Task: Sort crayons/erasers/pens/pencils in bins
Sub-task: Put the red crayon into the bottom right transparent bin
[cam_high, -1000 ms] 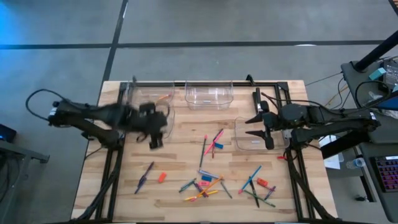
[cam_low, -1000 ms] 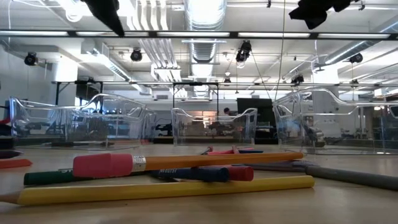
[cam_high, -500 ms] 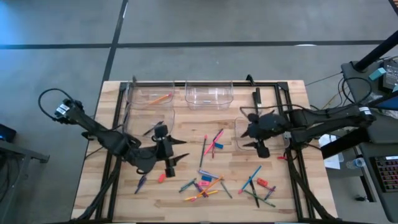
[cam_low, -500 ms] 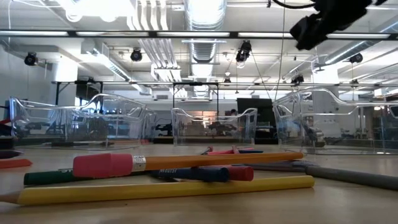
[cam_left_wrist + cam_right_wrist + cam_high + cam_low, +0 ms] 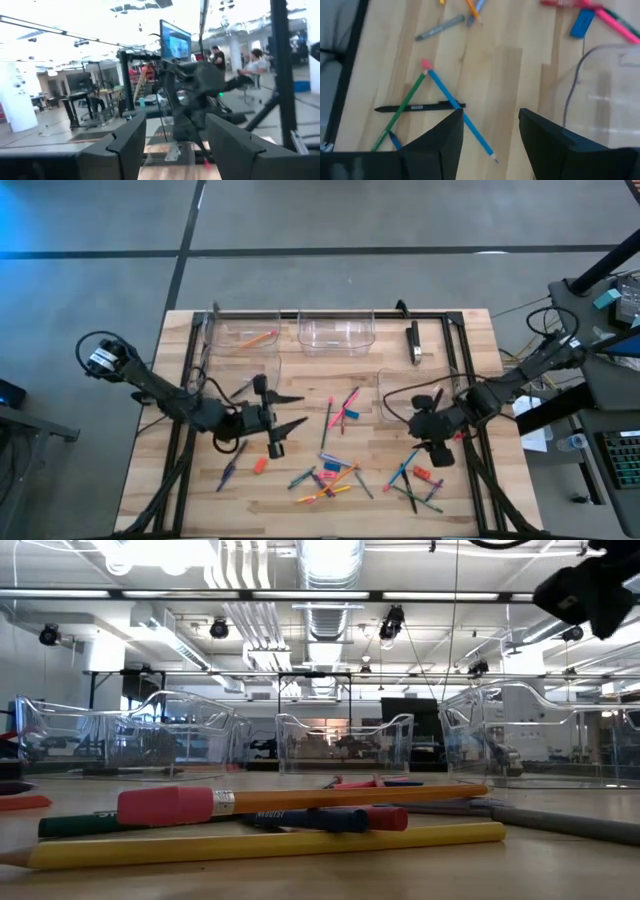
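Loose pencils, crayons, pens and erasers lie along the table's near half, in a middle pile [image 5: 328, 477] and a right cluster [image 5: 415, 480]. A pink pencil [image 5: 346, 404] lies farther in. A dark pen [image 5: 230, 469] and an orange eraser [image 5: 260, 465] lie near left. There are several clear bins: far left [image 5: 240, 335] with an orange pencil inside, far middle [image 5: 336, 332], left [image 5: 236, 376] and right [image 5: 403, 394]. My left gripper [image 5: 285, 423] is open and hangs level beside the left bin. My right gripper [image 5: 432, 448] is open, above the table between the right bin and the right cluster. In its wrist view the right gripper [image 5: 490, 145] looks down on a blue pencil [image 5: 460, 112], a green pencil [image 5: 400, 112] and a black pen [image 5: 417, 107].
A black metal frame edges the table, with a thick black fixture [image 5: 413, 340] at the far right. In the low view, pencils [image 5: 280, 802] lie close in front and the bins [image 5: 345, 745] stand behind them. People show in the room beyond in the left wrist view.
My left gripper has swung from above the left bin toward the near edge and right, turning its fingers toward the table's right. My right gripper has moved from above the right bin toward the near edge and now hangs over the right cluster's edge.
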`<control>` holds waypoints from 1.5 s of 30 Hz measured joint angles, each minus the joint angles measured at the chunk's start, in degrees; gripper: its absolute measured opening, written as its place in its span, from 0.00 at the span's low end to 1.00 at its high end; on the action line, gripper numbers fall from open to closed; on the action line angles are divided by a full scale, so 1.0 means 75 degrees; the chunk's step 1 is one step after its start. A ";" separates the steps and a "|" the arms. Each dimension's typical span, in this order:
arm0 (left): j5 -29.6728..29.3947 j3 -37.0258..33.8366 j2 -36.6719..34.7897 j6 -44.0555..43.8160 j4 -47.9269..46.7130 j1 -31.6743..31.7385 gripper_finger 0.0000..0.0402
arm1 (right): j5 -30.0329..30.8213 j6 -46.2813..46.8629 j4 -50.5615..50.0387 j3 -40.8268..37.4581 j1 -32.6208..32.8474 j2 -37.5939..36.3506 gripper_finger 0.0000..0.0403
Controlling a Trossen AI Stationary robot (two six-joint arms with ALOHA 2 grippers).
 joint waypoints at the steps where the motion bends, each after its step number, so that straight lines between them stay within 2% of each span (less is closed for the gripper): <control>1: 0.0005 -0.0065 -0.0003 -0.0002 0.0100 0.0070 0.47 | 0.0067 0.0176 -0.0005 0.0000 0.0133 0.0062 0.45; 10: 0.0141 -0.0064 -0.0006 0.0024 0.0171 0.0523 0.47 | 0.0425 0.1294 0.0031 0.0000 0.1049 0.0829 0.45; 17: 0.0305 -0.0064 -0.0006 0.0023 0.0159 0.0764 0.47 | 0.0429 0.1288 0.0131 -0.0085 0.1314 0.1323 0.45; 23: 0.0449 -0.0076 -0.0006 -0.0194 0.0005 0.0800 0.47 | 0.0405 0.1301 0.1102 -0.0774 0.1325 0.1138 0.45; 36: 0.0449 -0.0158 0.0167 -0.0591 -0.0142 0.0797 0.47 | 0.0376 0.1538 0.1868 -0.1965 0.1325 0.0965 0.45; 41: 0.0448 -0.0160 0.0215 -0.0695 -0.0131 0.0797 0.47 | 0.0365 0.1807 0.1894 -0.2095 0.1338 0.0894 0.45; 45: 0.0443 -0.0160 0.0216 -0.0786 -0.0172 0.0797 0.47 | 0.0342 0.2439 0.1882 -0.1978 0.1680 0.0752 0.45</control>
